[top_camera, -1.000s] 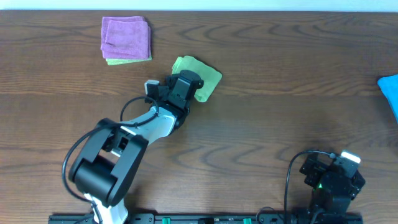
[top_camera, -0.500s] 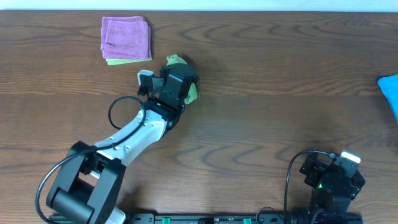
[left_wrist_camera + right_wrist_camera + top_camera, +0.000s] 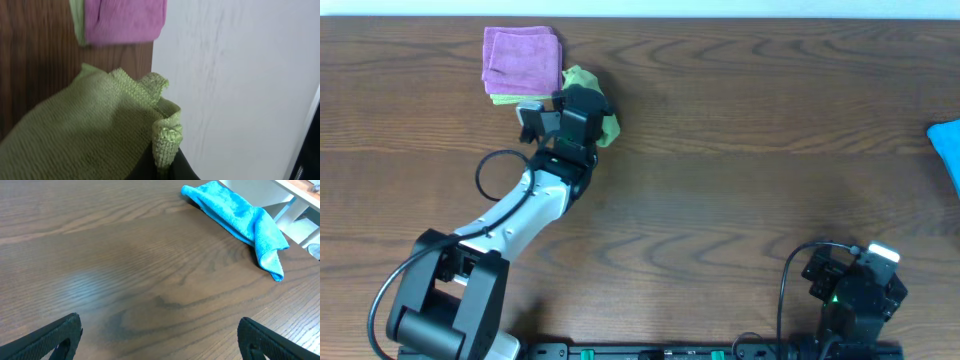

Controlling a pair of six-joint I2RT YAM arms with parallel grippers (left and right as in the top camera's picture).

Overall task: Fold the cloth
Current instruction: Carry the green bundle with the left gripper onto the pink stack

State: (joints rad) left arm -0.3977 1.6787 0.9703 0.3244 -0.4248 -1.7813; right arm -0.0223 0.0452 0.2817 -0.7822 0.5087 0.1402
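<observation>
Nearest me, my right gripper (image 3: 160, 347) is sitting low over the table (image 3: 125, 255) with its jaws spread wide, gripping nothing. The blue cloth (image 3: 240, 212) is lying beyond it. Further out, my left gripper (image 3: 162, 167) is pinching a bunched edge of the green cloth (image 3: 85, 135) (the rest is draping loose), just beside the folded purple cloth (image 3: 523, 55) near the far edge.

Bunched green cloth (image 3: 90, 130), apparently aloft
</observation>
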